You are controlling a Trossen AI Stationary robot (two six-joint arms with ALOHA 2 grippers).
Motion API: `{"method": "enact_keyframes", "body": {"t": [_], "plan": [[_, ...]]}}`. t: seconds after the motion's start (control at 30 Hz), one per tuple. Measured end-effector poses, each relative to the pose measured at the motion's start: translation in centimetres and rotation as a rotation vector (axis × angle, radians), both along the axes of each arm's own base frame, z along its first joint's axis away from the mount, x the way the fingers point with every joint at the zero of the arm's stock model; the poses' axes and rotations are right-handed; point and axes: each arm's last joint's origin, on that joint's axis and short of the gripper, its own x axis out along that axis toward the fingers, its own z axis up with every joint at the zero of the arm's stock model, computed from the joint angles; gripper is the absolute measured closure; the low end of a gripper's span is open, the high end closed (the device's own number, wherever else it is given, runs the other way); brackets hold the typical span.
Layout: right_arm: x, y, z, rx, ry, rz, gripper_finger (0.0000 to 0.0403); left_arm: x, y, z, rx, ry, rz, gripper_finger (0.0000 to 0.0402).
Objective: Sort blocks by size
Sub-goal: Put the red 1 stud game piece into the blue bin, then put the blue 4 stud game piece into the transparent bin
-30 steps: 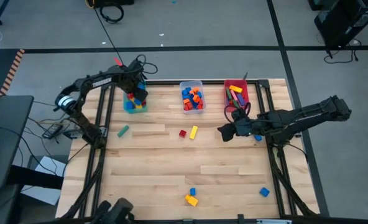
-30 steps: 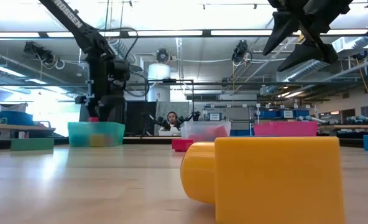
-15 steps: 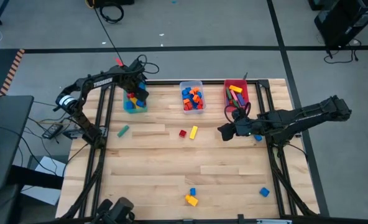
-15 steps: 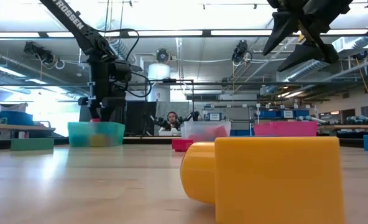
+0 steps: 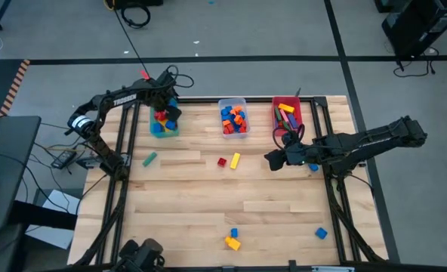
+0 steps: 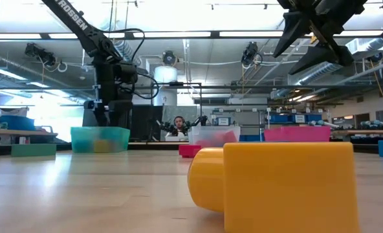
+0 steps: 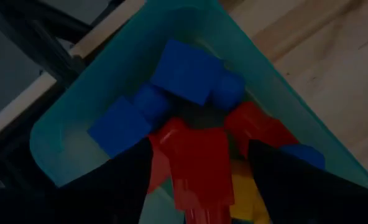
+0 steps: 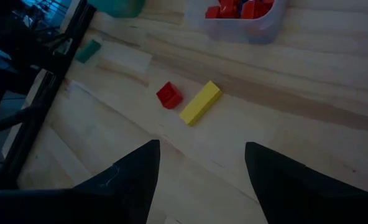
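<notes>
The desk is a pale wooden top; only the high view shows it whole. Three bins stand in a row at its far edge: teal bin, clear bin, red bin. Each holds blocks.

The left arm reaches over the teal bin. The left claw hangs above that bin, spread. The left wrist view shows what the high view cannot: a red block lies between the two dark fingers on top of the pile, with blue blocks beyond it and a yellow one beneath. Whether the fingers touch the red block cannot be told.

The right arm lies across the desk's right side. The right claw is spread, holds nothing, and sits above the bare desk in front of the red bin. The right wrist view shows its fingers pointing toward a yellow bar and a small red cube, just beside each other on the desk, with a green block farther off.

Loose blocks in the high view: a blue block next to the right arm, a blue cube near the right front, and an orange block touching a small blue one at the front edge.

The low view shows that orange block large and close to the lens, and it alone shows a person in the room behind the desk.
</notes>
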Motion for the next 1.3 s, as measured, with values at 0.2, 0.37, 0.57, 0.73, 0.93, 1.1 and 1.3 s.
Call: {"method": "enact_keyframes", "body": {"t": [0.2, 0.37, 0.57, 0.73, 0.93, 1.1, 1.3], "plan": [[0.0, 0.0, 0.0, -0.004, 0.003, 0.005, 0.0153, 0.4, 0.2, 1.6, 0.007, -0.031, 0.024, 0.0121], [0.0, 0.0, 0.0, -0.026, 0.011, 0.026, 0.0153, 1.3, -2.5, 5.0, 0.075, -0.137, -0.01, 0.0127], [0.4, 0.1, 0.5, -0.169, -0.025, 0.076, 0.0153, 2.7, -9.0, 8.5, 0.141, -0.309, -0.079, 0.0135], [1.8, 1.2, 1.1, -0.274, -0.091, 0.192, 0.0154, 4.0, -14.9, 9.2, 0.169, -0.425, -0.133, 0.0141], [4.3, 4.1, 2.6, -0.368, -0.002, 0.385, 0.0155, 4.8, -20.5, 7.8, 0.128, -0.448, -0.189, 0.0142], [6.8, 7.5, 4.4, -0.374, 0.15, 0.476, 0.0155, 5.1, -24.2, 7.3, 0.075, -0.477, -0.25, 0.0142], [9.7, 12.5, 4.5, -0.305, 0.32, 0.459, 0.0155, 4.8, -28.2, 7.4, 0.112, -0.491, -0.372, 0.0142]]}}
